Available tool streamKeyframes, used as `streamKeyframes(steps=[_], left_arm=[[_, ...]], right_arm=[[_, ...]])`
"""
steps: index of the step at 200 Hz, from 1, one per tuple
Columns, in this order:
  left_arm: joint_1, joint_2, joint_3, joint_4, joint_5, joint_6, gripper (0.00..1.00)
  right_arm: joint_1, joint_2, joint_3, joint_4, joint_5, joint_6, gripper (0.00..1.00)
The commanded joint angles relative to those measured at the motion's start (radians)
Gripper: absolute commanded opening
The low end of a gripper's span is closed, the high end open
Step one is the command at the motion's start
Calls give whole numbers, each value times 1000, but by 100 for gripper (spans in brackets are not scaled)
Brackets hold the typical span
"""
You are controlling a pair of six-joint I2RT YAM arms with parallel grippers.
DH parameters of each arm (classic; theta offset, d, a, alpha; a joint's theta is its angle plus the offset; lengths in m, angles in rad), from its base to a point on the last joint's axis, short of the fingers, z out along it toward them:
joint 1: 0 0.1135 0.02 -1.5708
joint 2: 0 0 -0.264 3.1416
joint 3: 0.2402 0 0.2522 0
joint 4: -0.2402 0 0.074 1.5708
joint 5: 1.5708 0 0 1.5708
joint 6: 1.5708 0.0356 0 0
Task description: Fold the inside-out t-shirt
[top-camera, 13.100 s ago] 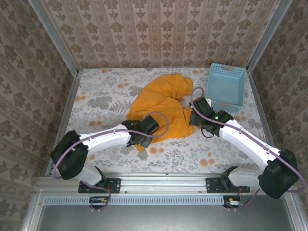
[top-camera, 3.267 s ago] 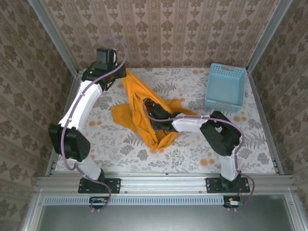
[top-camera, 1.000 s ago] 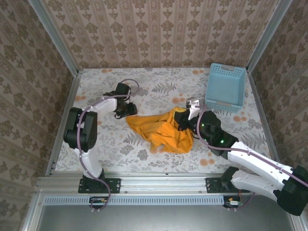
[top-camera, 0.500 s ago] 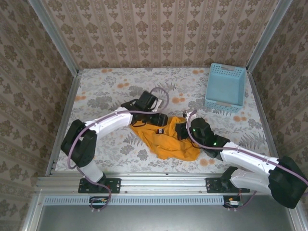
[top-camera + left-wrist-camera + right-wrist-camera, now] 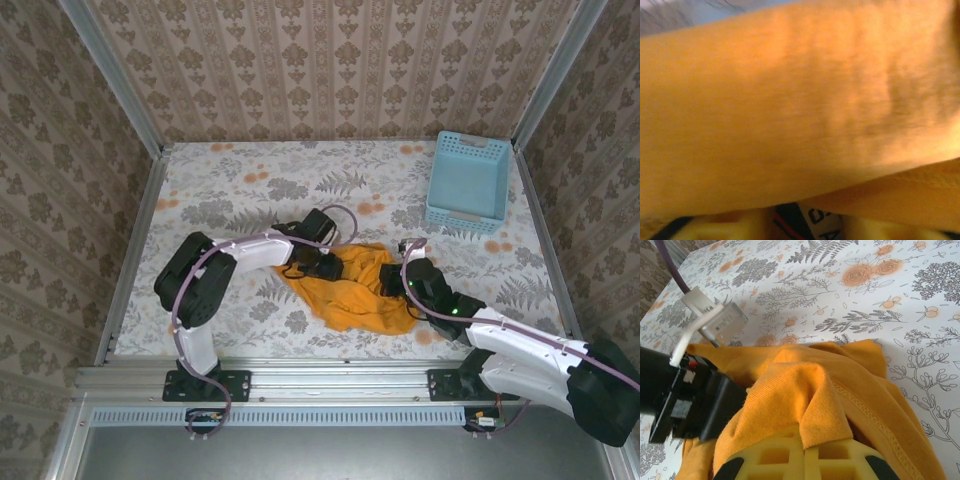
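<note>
Smothering the left claw (image 5: 322, 266), whose spread I cannot tell, the t-shirt (image 5: 356, 296) is pinched by the right claw (image 5: 805, 441).

The surface (image 5: 230, 180) lies open from 9 to 12 o'clock, bare right up to the walls (image 5: 330, 70). At 2 o'clock the blue basket (image 5: 468, 180) fills the corner. Near 6 o'clock the crumpled t-shirt (image 5: 350, 298) blocks the way, with the left hand (image 5: 320, 263) and the right hand (image 5: 397, 280) pressed against it. A free lane runs between t-shirt and basket.

Orange t-shirt (image 5: 352, 296) — bunched, seemingly unfolded
</note>
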Motion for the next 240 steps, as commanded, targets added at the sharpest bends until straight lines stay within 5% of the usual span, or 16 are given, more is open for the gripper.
streamKeyframes(steps=[1, 31, 97, 133, 157, 189, 240], left_arm=[[76, 48, -18, -9, -126, -40, 26], [163, 34, -38, 1, -142, -52, 0], [355, -358, -223, 72, -136, -121, 0], [346, -588, -261, 114, -112, -120, 0], [313, -590, -226, 115, -36, -68, 0], [124, -462, -145, 153, 46, 17, 31], [18, -270, -110, 349, 181, -79, 44]], right_arm=[[0, -13, 8, -11, 54, -7, 0], [-2, 20, 44, 31, 22, -76, 0], [-12, 40, 225, 59, -72, -265, 0], [-42, 16, 302, 52, -127, -280, 0], [-73, 67, 296, 70, -180, -244, 0], [-73, 115, 238, 125, -212, -191, 0], [-73, 82, 174, 131, -188, -168, 0]])
